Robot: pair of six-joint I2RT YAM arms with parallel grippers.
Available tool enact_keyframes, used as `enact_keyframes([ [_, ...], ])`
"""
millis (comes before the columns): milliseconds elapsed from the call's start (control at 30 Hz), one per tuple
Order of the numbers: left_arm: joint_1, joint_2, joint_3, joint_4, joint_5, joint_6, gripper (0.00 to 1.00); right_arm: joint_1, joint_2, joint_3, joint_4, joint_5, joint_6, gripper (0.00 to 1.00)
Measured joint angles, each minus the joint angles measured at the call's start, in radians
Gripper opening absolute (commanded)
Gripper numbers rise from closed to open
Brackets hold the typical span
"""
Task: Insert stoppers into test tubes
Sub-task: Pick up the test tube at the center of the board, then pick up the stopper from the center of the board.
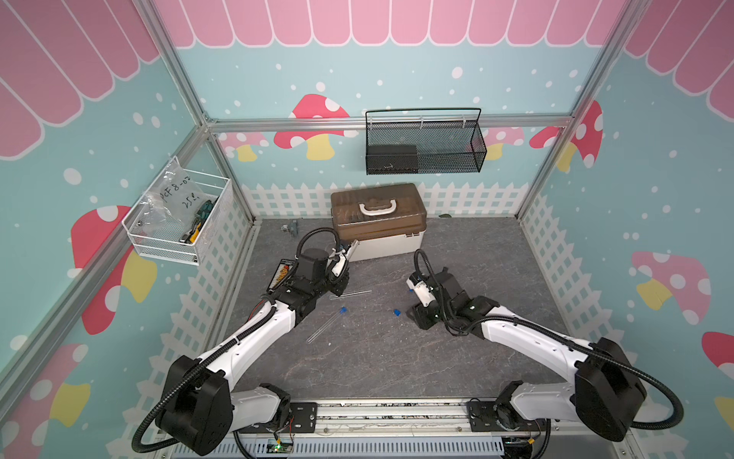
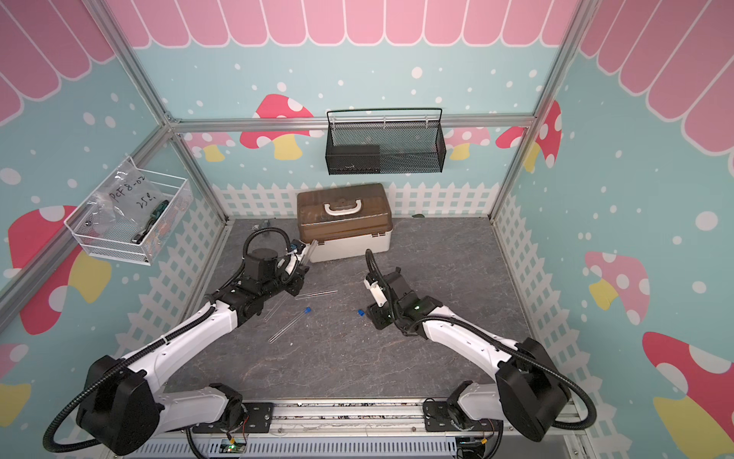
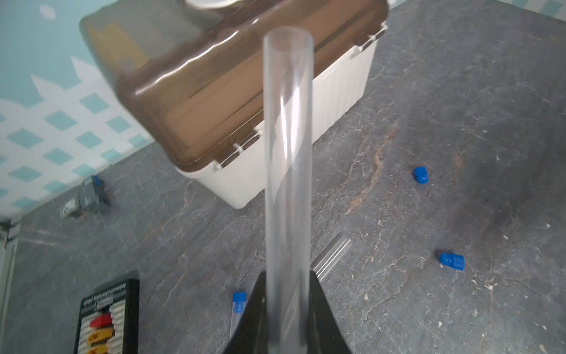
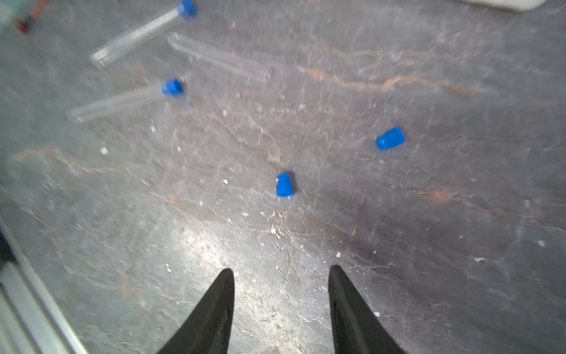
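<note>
My left gripper (image 3: 288,275) is shut on a clear test tube (image 3: 288,147), whose open end points away toward the toolbox; in a top view the tube (image 1: 353,247) sticks out of that gripper (image 1: 346,257). My right gripper (image 4: 281,272) hangs open and empty over the table, just short of a loose blue stopper (image 4: 284,184). A second loose stopper (image 4: 390,138) lies further on. Two tubes lie stoppered, one in the middle (image 4: 119,101) and one further off (image 4: 144,30). Another tube (image 4: 220,56) lies bare between them.
A toolbox with a brown lid (image 1: 378,214) stands at the back centre. A black board with yellow connectors (image 1: 281,274) lies under the left arm. A black mesh basket (image 1: 425,143) and a white wire basket (image 1: 178,222) hang on the walls.
</note>
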Motion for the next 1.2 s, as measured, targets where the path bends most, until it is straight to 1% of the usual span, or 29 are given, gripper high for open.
enact_keyframes([
  [167, 0.019, 0.011, 0.005, -0.019, 0.043, -0.053, 0.00, 0.029, 0.110, -0.059, 0.128, 0.020, -0.080, 0.51],
  [333, 0.019, 0.011, 0.005, -0.018, 0.069, -0.075, 0.00, 0.032, 0.188, -0.074, 0.262, 0.026, -0.114, 0.49],
  [500, 0.021, 0.011, 0.006, -0.017, 0.085, -0.082, 0.00, 0.032, 0.263, -0.074, 0.344, 0.032, -0.134, 0.46],
  [967, 0.024, 0.011, 0.005, -0.017, 0.105, -0.082, 0.00, 0.032, 0.340, -0.070, 0.468, 0.055, -0.188, 0.35],
  [1200, 0.024, 0.011, 0.005, -0.018, 0.105, -0.078, 0.00, 0.032, 0.365, -0.056, 0.498, 0.059, -0.206, 0.27],
])
